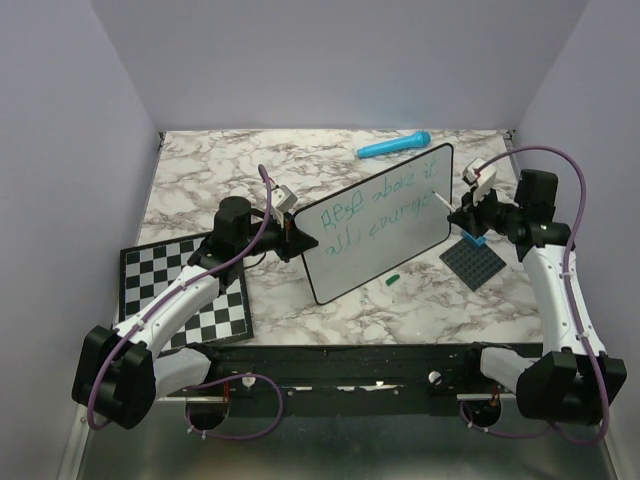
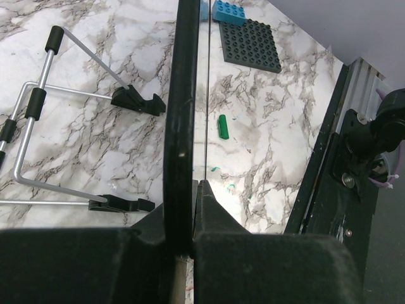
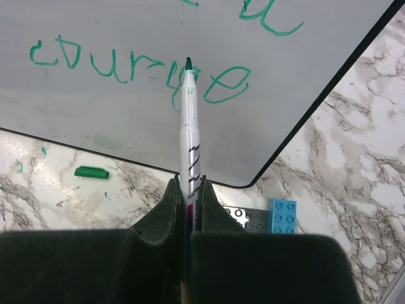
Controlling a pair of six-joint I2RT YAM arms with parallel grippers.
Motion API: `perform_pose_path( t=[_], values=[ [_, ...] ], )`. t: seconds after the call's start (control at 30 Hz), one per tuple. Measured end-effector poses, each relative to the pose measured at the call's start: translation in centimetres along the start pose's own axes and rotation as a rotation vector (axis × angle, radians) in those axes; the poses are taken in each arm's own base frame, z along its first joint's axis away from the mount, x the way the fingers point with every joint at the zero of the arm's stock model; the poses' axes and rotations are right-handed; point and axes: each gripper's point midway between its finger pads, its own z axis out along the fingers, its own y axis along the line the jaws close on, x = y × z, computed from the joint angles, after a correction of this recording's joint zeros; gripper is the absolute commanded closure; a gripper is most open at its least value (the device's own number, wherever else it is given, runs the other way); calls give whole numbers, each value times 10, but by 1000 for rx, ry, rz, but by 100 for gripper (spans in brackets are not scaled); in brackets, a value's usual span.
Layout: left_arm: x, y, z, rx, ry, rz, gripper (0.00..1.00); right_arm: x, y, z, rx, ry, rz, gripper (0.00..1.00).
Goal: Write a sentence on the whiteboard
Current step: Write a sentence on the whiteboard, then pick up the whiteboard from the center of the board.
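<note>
holding the board: the left gripper (image 1: 293,232) has its jaws closed on the black rim of the whiteboard (image 1: 380,225) at its left edge. this likely props it steady so the pen can press on it.
board position: middle of the desk (image 1: 200,180), stood up at a slant, its written face turned toward the right arm.
pen hand: the right gripper (image 3: 188,193) has its jaws clamped on the barrel of a green marker (image 3: 188,114), tip aimed at the board. whether the tip touches, i cannot tell.
writing: the sentence (image 3: 139,69) runs in two green lines. the tip sits at the last word of one, so the writing looks nearly done.
around: a green cap (image 1: 392,280) lies just below the board. a dark studded plate (image 1: 476,263) and a blue brick (image 3: 284,215) sit under the right arm. a blue toy microphone lies beyond the board, a checkerboard (image 1: 190,290) lies under the left arm, and a wire stand (image 2: 38,126) is behind the board.
in the way: i see nothing between tip and board. the plate and brick lie close beneath the right wrist.
</note>
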Motion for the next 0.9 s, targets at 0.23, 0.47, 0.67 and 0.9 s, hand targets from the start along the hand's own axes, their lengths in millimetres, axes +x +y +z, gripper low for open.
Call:
perform_pose_path(
  t=[0.23,0.47,0.67,0.9],
  values=[
    [-1,-1,0,0,-5,-4,100,-13,4,-16,15,-60,71,99],
    [-7,-3,-2,-6,-7,-20,100,-30,17,-37,24,-135,96,100],
    [-19,-1,-4,-25,1,-64,100,-29,28,-50,16,-162,112,100],
    [-33,6,-6,-53,-15,-128,100,-20,36,-55,3,-161,143,99]
  ],
)
